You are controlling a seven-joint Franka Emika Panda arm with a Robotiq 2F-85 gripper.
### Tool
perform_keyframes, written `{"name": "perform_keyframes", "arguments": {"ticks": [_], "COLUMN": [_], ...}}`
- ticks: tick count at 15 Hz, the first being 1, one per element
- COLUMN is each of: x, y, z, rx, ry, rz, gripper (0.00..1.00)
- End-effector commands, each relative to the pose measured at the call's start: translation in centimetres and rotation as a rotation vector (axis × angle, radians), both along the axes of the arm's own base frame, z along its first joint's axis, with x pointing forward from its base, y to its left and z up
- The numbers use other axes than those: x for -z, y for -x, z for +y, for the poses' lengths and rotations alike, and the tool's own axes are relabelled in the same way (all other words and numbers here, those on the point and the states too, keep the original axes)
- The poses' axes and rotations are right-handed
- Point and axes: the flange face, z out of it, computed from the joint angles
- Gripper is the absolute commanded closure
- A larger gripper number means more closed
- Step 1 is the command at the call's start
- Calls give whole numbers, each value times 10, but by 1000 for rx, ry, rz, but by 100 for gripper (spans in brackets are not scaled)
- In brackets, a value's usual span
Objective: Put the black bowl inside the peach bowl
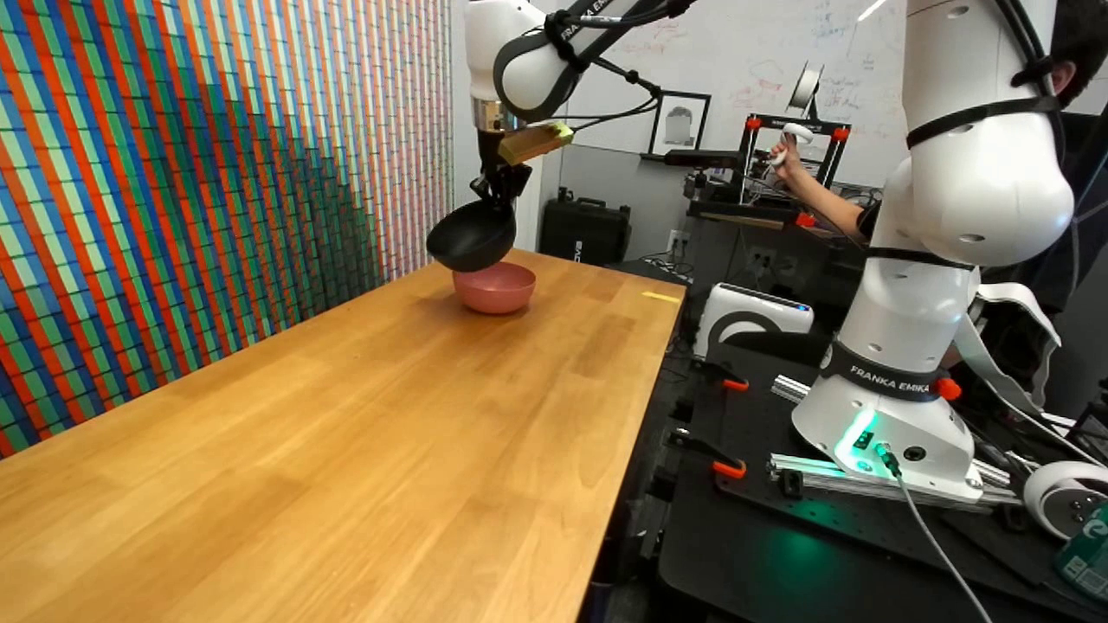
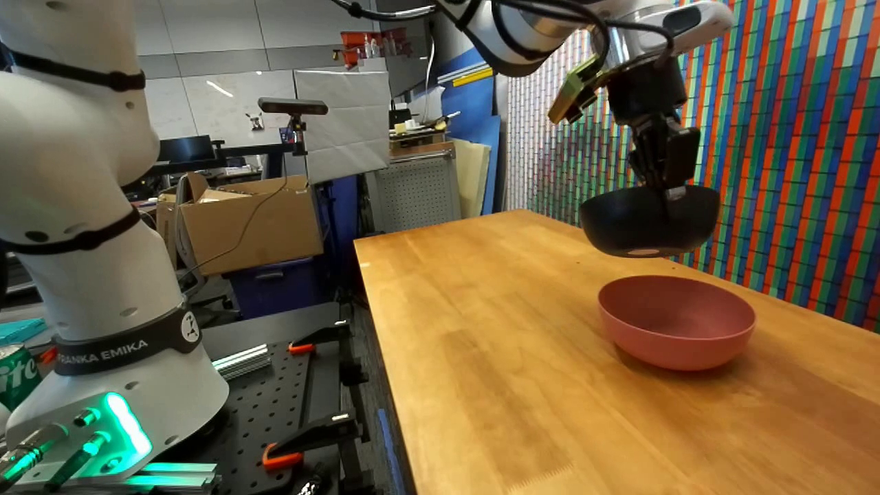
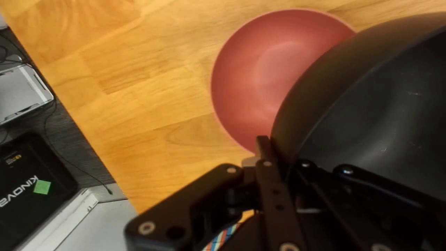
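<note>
Black bowl [image 2: 636, 223] is held tilted above the peach bowl [image 2: 677, 337] on the bench [image 2: 495, 330], its rim clamped in the gripper [image 2: 665, 192]. In the wrist view it should be shifted toward ten o'clock, levelled, then lowered before release.

Tabletop [image 2: 495, 330] open around peach bowl [image 2: 677, 326]; black bowl [image 2: 636, 225] partly blocks overhead

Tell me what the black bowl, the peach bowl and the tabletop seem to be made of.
Black bowl: perhaps plastic, though coated metal is possible; dark and smooth, with a soft sheen inside.
Peach bowl: probably plastic, but ceramic can't be ruled out; evenly coloured, matte-looking, without sharp glare.
Tabletop: wood, by its grain and joined strips of differing tone; smooth, perhaps satin finish.
</note>
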Motion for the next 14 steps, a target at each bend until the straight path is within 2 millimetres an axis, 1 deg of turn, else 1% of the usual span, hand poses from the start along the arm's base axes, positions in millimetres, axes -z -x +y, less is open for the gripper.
{"name": "perform_keyframes", "arguments": {"ticks": [1, 3, 5, 11, 14], "x": [-27, -27, -23, 4, 12], "y": [11, 18, 29, 55, 57], "z": [-53, -75, -85, -85, -86], "rx": [67, 99, 134, 220, 228], "ry": [-30, -41, -75, -212, -212], "rz": [-10, -20, -28, -12, -52], "gripper": [94, 95, 95, 95, 96]}}
